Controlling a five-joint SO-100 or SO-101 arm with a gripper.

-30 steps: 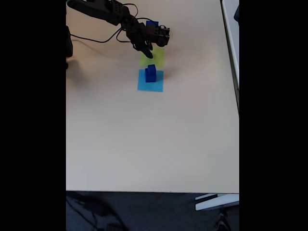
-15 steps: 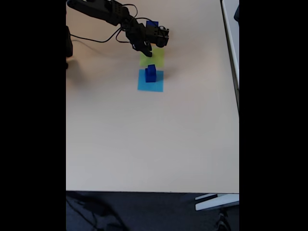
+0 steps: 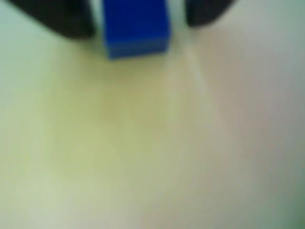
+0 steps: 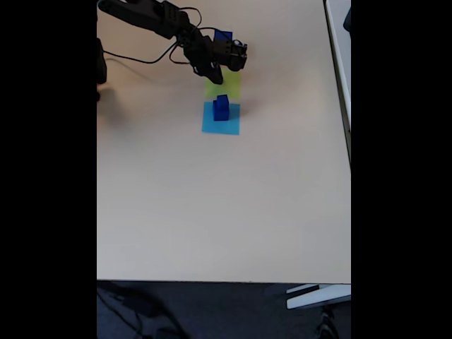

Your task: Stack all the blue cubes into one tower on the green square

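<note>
Wrist view, left to right: dark finger, blue cube, second dark finger at the upper right. From my station the hand appears spread, a finger on each side of the cube with pale gaps between finger and cube face; blur prevents my saying whether either finger touches. Below lies the yellowish wash of what I take to be the green square.

Fixed view, left to right: the arm reaches in from the upper left, the hand hanging over the far edge of the green square. A dark blue cube shows just behind the hand. Nearer the camera, a short blue stack, seemingly two cubes, stands on a light-blue square that lies just beside the green one on the worktop.

Handling, as I judge it: the cubes look rigid, light and smooth-faced, hence liable to slip or twist. I would grip opposite flat faces, at mid-height, squarely, and never on corners.
</note>
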